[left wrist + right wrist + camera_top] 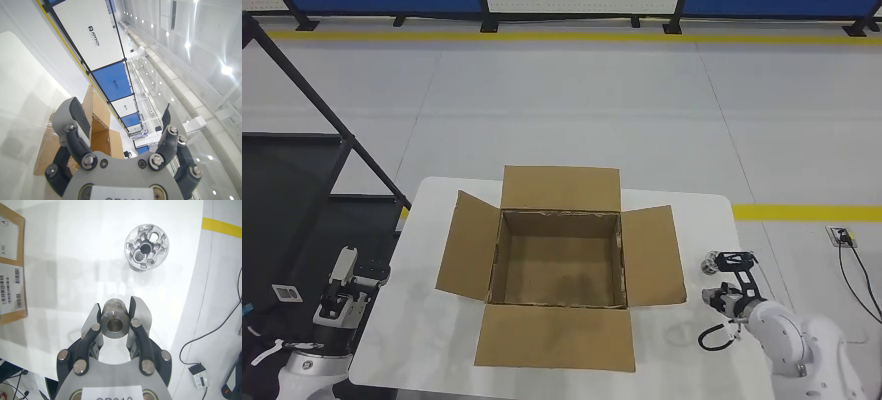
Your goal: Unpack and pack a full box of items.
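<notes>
Cylinder [113, 323] of steel sits clamped in right pincer [115, 304] above table [75, 256]; left pincer [121, 103] wide, upturned

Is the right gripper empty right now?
No, the right gripper has its fingers closed on a steel cylinder, seen in the right wrist view.

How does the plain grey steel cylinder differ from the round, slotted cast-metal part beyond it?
The plain grey steel cylinder is clamped in the right gripper; the slotted cast-metal part stands free on the white table. The cylinder's face is smooth with one bore; the cast part's has ribs, notches and several holes. The cast part is wider. Both are round grey metal with a central hole.
</notes>
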### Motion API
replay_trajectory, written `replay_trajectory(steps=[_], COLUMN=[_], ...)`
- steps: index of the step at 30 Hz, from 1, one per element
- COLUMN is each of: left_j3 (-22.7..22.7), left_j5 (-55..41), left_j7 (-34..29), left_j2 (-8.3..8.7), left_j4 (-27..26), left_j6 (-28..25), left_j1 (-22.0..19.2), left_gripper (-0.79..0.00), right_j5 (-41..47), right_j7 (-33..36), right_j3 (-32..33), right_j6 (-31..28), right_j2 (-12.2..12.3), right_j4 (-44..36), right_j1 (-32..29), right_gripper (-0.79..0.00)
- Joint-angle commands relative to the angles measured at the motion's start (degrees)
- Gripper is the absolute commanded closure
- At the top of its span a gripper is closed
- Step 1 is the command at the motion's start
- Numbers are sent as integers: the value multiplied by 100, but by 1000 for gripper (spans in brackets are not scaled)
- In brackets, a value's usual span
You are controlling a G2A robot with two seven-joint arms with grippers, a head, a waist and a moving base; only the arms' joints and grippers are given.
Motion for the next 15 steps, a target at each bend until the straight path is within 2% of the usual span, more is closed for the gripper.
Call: replay_trajectory(steps=[1, 2, 5, 6, 7, 15], left_j3=[0, 0, 0, 0, 0, 0], left_j5=[0, 0, 0, 0, 0, 0], left_j7=[0, 0, 0, 0, 0, 0], left_j2=[0, 0, 0, 0, 0, 0], left_j4=[0, 0, 0, 0, 0, 0], left_j6=[0, 0, 0, 0, 0, 0], left_j1=[0, 0, 0, 0, 0, 0], left_gripper=[-785, -785, -785, -785, -785, -785], right_j5=[-175, -289, -380, -409, -442, -447], right_j7=[71, 115, 176, 198, 224, 265], right_j3=[-51, -96, -203, -221, -238, -280], right_j6=[136, 230, 351, 385, 421, 453], right_j2=[13, 16, 20, 24, 28, 63], right_j4=[87, 119, 205, 237, 267, 384], right_j1=[63, 97, 189, 210, 236, 330], right_gripper=[0, -80, -203, -311, -339, -372])
